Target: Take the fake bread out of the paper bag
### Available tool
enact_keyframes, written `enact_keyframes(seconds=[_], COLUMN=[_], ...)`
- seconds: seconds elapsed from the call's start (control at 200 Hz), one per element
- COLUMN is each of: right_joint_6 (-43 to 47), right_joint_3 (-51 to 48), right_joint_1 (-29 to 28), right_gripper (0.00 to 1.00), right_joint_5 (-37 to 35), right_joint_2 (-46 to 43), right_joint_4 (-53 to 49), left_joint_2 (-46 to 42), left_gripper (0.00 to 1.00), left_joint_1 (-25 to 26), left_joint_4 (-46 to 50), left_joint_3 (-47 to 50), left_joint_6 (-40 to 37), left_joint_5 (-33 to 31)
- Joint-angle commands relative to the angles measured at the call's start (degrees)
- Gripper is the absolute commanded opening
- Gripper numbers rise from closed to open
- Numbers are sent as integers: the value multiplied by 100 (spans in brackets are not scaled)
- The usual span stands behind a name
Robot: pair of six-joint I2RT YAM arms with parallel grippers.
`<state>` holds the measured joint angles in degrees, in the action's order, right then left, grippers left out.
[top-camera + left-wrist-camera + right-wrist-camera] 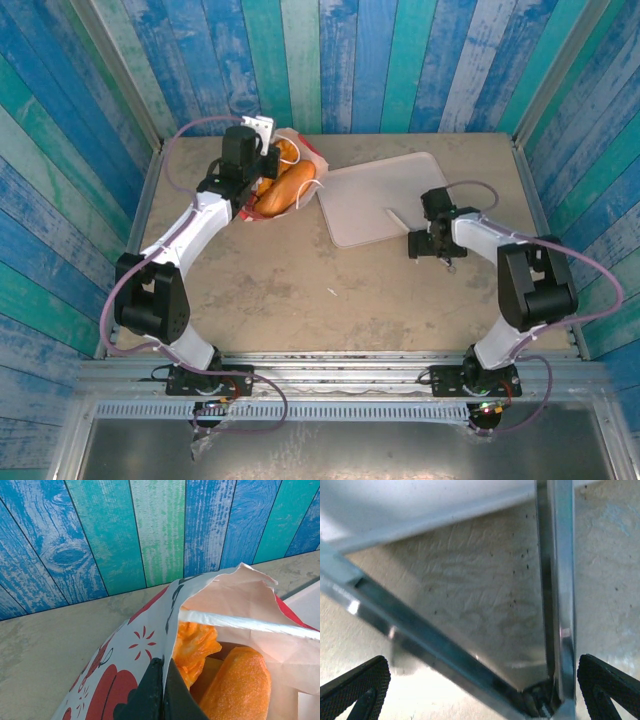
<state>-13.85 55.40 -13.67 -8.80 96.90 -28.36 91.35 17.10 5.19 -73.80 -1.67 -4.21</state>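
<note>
The paper bag (297,152), red and white, sits at the back left of the table with its mouth toward the tray. My left gripper (262,162) is shut on the bag's near rim; the left wrist view shows the dark fingertips (159,672) pinching the paper bag (145,630) wall. Inside lie fake bread pieces: an oblong bun (240,685), a crinkled orange piece (195,645) and a tan one (212,672). The oblong bun (290,188) shows at the mouth. My right gripper (425,245) stands open low over the table, straddling metal tongs (555,580) near their hinge.
A flat white tray (375,185) lies right of the bag, and a corner of the tray (420,505) is just ahead of the right gripper. The tongs' other arm (420,635) runs out to the left. Blue plank walls (330,60) close in the table.
</note>
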Motion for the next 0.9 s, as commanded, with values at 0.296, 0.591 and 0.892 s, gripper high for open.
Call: enact_keyframes(seconds=[0.296, 0.591, 0.892], right_joint_6=[437, 565, 386], right_joint_3=[512, 272, 96], right_joint_1=[151, -63, -430], right_gripper=[100, 83, 65], right_joint_5=[392, 552, 211], right_joint_2=[697, 497, 351], right_joint_4=[-39, 104, -80], left_joint_2=[-82, -140, -174], left_gripper=[0, 0, 0], left_joint_1=[30, 30, 30], left_joint_4=[-142, -163, -150], left_joint_3=[-197, -144, -99], left_joint_6=[57, 111, 106], left_joint_5=[-136, -131, -141])
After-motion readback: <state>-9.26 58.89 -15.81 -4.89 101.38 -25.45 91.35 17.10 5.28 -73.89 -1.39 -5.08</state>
